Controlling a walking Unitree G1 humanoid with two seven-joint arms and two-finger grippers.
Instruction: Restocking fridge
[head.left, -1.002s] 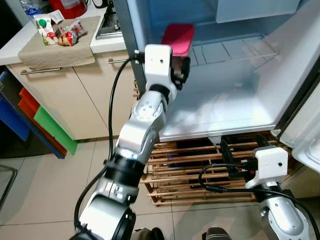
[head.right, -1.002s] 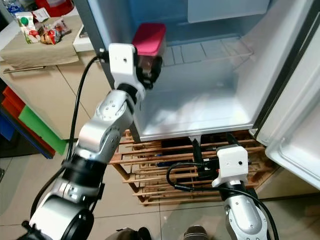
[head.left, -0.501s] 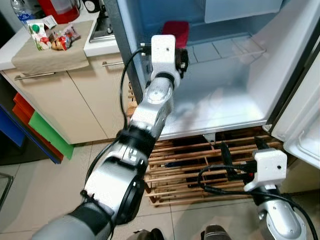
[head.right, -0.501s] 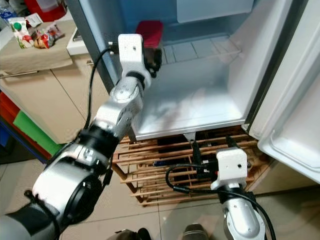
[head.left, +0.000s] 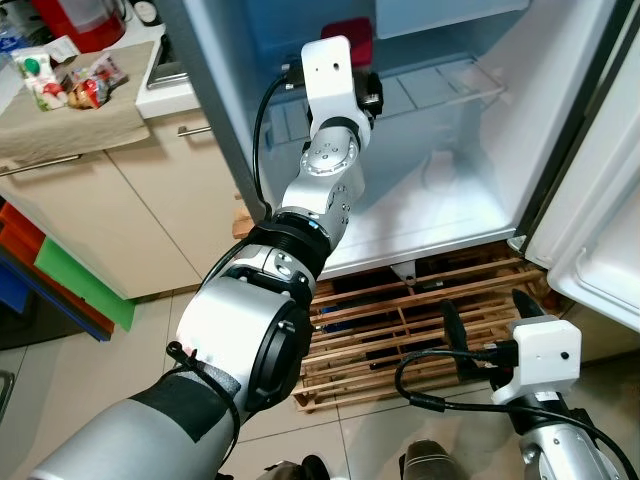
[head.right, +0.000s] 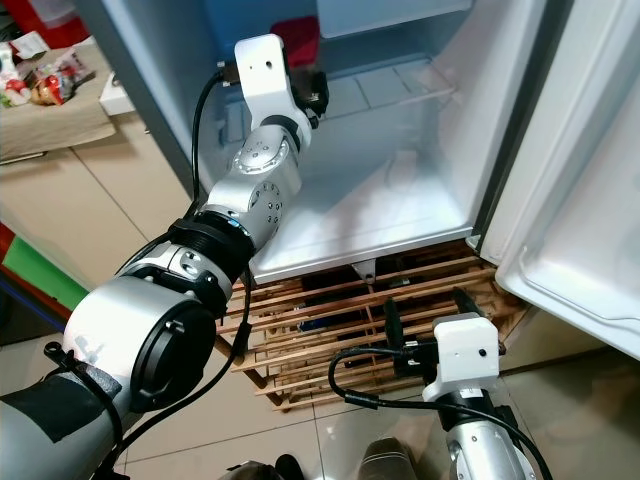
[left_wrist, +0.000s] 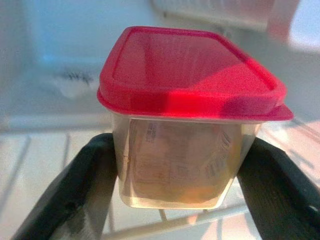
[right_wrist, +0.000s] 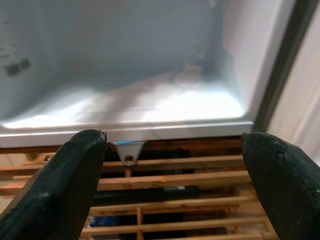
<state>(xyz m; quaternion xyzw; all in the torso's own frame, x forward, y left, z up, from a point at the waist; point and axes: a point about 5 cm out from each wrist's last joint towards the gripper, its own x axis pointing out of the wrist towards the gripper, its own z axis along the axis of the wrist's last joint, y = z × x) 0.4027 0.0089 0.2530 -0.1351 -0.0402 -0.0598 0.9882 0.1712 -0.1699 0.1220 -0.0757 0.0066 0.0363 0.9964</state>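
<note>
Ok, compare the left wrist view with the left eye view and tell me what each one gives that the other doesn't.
Left wrist view: the clear plastic container with a red lid close up, a printed label inside it, the left end effector shut on its sides, wire shelf bars beneath.

Left eye view: the open white fridge, the wooden slatted rack under it, the beige cloth with snack packets on the counter, and the right end effector open and low.

Both: the red lid and the wire fridge shelf.

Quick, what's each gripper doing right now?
Left gripper: shut on the red-lidded container, inside the fridge.
Right gripper: open, holding nothing, low by the wooden rack.
</note>
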